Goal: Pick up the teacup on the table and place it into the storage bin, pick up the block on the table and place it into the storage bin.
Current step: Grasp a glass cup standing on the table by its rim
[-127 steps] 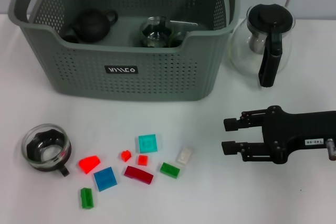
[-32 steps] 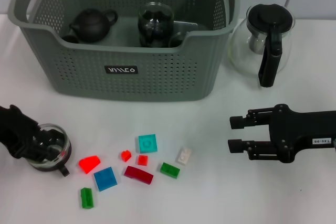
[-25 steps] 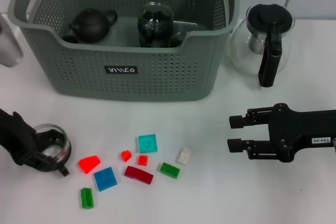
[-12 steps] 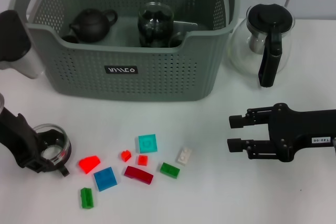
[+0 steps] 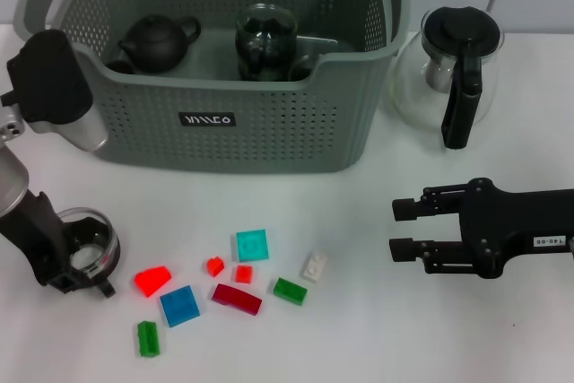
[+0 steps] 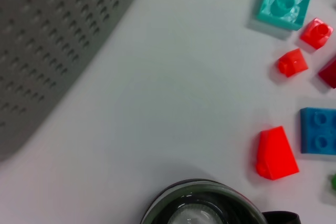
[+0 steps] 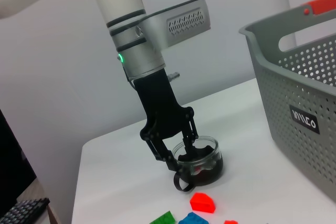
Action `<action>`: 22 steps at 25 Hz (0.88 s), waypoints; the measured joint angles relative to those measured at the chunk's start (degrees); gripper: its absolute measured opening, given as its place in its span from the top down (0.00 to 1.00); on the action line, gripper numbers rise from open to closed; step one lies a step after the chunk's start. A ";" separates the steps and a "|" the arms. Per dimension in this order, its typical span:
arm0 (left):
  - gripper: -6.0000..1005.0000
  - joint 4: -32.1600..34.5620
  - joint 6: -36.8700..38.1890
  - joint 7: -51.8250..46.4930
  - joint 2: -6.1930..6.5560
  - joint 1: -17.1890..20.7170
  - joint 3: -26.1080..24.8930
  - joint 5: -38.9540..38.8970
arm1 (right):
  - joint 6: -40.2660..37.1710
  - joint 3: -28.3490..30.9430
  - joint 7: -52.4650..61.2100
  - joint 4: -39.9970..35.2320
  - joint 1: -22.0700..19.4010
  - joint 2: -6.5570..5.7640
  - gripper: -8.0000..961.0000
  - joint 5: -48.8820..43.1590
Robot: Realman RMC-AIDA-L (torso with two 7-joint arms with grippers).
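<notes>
The teacup [image 5: 87, 253] sits on the white surface [image 5: 359, 338] at about 8 o'clock in the head view, well short of the storage bin [image 5: 215, 123] at 12 o'clock. The left gripper [image 5: 65, 262] is down over it, jaws straddling the cup's glass wall, one finger inside the rim and one outside; whether they have pinched tight yet I cannot tell. The cup is not yet lifted, so the first step is still under way, and the block step is untouched.

The right gripper [image 5: 405, 229] hovers at 4 o'clock above the surface, jaws spread and holding nothing.

Count: one teacup on the surface; nine small blocks scattered near 6 o'clock, namely a red wedge [image 5: 152, 281], blue square [image 5: 179, 305], two green pieces [image 5: 148, 338] [image 5: 290, 291], a teal square [image 5: 252, 245], two small red bits [image 5: 215, 265] [image 5: 243, 274], a dark red bar [image 5: 237, 299] and a white piece [image 5: 314, 265]. Inside the bin: one dark teapot [image 5: 157, 42], one glass cup [image 5: 265, 42] and another item lying beside it. One glass pot [image 5: 450, 69] stands beside the bin at 2 o'clock
</notes>
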 joint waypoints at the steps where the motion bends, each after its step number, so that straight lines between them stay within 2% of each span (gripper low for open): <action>1: 0.57 -0.14 -0.18 -0.04 -0.21 -0.04 0.40 0.56 | -0.02 0.00 0.00 0.00 -0.04 0.00 0.38 0.00; 11: 0.58 -0.94 -1.33 -1.66 -0.52 -0.14 3.93 1.81 | -0.14 0.00 -0.04 0.00 -0.09 0.00 0.38 0.08; 22: 0.59 -0.92 -2.07 -2.24 -0.70 -0.19 4.23 -0.27 | -0.06 0.00 -0.09 0.00 0.16 0.00 0.38 0.24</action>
